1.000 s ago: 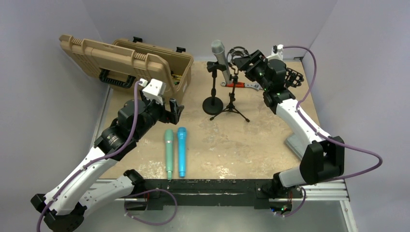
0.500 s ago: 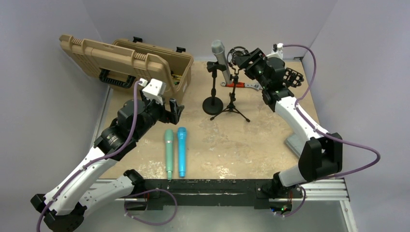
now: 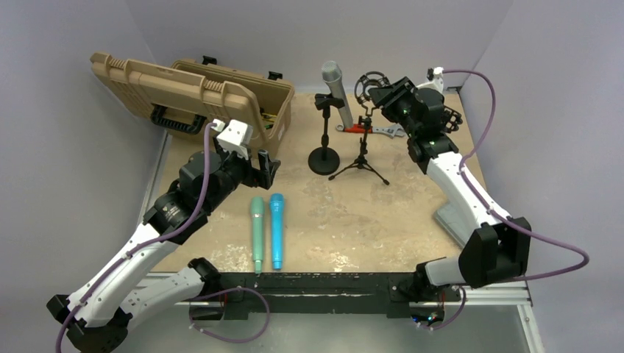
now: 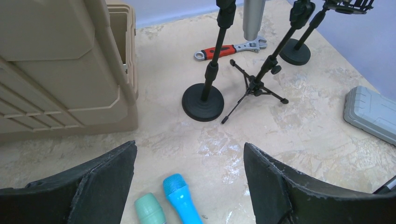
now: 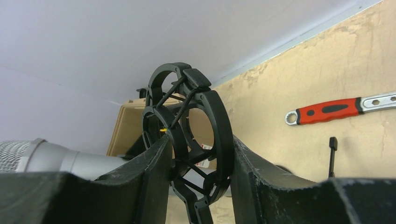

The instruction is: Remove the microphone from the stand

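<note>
A silver microphone (image 3: 332,79) sits tilted in the clip of a black round-base stand (image 3: 324,159); it also shows in the right wrist view (image 5: 51,156). Beside it stands a black tripod stand (image 3: 360,158) topped by an empty black shock mount (image 3: 367,82). My right gripper (image 3: 380,94) is shut on that shock mount (image 5: 196,116), one finger on each side of its rings. My left gripper (image 3: 265,165) is open and empty, hovering over the heads of a green microphone (image 3: 257,232) and a blue microphone (image 3: 277,228) lying on the table.
An open tan case (image 3: 199,92) stands at the back left. A red-handled wrench (image 3: 368,129) lies behind the stands. Another black stand (image 3: 447,118) is at the back right. A grey box (image 4: 371,112) lies at the right edge.
My right gripper has moved slightly right with the shock mount, and the tripod stand has shifted right, away from the round-base stand. The left arm has not moved.
</note>
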Tool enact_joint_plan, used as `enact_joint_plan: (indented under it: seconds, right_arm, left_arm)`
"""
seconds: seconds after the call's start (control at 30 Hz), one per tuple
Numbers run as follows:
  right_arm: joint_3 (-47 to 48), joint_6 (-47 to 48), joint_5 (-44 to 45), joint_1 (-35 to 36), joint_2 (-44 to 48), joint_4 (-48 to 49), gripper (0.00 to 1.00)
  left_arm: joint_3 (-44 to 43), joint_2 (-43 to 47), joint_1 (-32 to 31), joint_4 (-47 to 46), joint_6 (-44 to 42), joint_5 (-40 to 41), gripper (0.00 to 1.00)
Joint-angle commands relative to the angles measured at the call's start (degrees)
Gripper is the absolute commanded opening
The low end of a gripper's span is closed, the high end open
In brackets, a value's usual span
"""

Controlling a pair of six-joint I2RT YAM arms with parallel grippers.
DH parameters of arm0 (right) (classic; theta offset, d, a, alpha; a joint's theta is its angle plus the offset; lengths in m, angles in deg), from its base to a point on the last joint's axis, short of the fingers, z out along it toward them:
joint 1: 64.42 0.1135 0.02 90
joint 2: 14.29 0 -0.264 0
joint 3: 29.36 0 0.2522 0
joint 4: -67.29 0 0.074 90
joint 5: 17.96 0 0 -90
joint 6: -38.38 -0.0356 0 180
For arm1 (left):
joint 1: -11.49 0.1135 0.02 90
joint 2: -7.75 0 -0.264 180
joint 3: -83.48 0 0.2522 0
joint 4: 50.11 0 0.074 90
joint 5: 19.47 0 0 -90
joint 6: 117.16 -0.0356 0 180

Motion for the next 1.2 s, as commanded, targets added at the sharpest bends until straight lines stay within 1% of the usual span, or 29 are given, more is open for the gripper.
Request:
enact_joint_plan:
  seconds: [0.0,0.03,0.23,0.43,0.47,0.6,0.73,0.9,1.0,1.07,1.17]
  right_arm:
    - [0.15,2.99,-0.2,-1.32,5.45,-0.84,0.24]
    - [-0.39,3.08,-0.4,-1.65,6.1,-1.61,0.23]
    - [-4.94,2.93,-9.96,-5.53,11.23,-4.97,0.23]
    - [-5.75,5.11,-24.29,-8.4,12.92,-9.68,0.24]
    - [-5.95,5.19,-25.56,-8.58,13.04,-10.07,0.24]
    - [-6.05,6.37,-26.74,-9.14,13.64,-11.89,0.27]
    - [-4.53,6.55,-27.74,-9.62,14.98,-13.79,0.27]
    - [-2.64,5.08,-30.77,-9.77,17.15,-15.56,0.26]
    - [-3.09,3.31,-32.23,-10.24,18.43,-15.88,0.24]
    - [-3.7,2.37,-32.67,-11.09,18.67,-15.63,0.22]
    - [-5.12,1.43,-33.09,-13.36,17.49,-14.76,0.22]
  left_arm:
    - [-2.44,-0.09,-0.32,-0.83,0.52,-0.32,0.82]
    - [-2.43,-0.05,-0.34,-0.87,0.52,-0.32,0.82]
    - [-2.52,0.14,-0.34,-0.74,0.61,-0.4,0.82]
    - [-2.6,0.34,-0.33,-0.72,0.85,-0.87,0.82]
    - [-2.6,0.32,-0.35,-0.74,0.87,-1.0,0.82]
    - [-2.65,0.22,-0.33,-0.66,0.99,-1.08,0.82]
    - [-2.52,0.2,-0.34,-0.56,0.87,-0.59,0.83]
    - [-2.6,0.13,-0.33,-0.57,0.87,-0.72,0.82]
    - [-2.61,0.05,-0.34,-0.57,0.87,-0.76,0.82]
    - [-2.69,-0.03,-0.36,-0.49,0.95,-0.84,0.82]
    - [-2.69,0.0,-0.34,-0.49,1.04,-0.96,0.82]
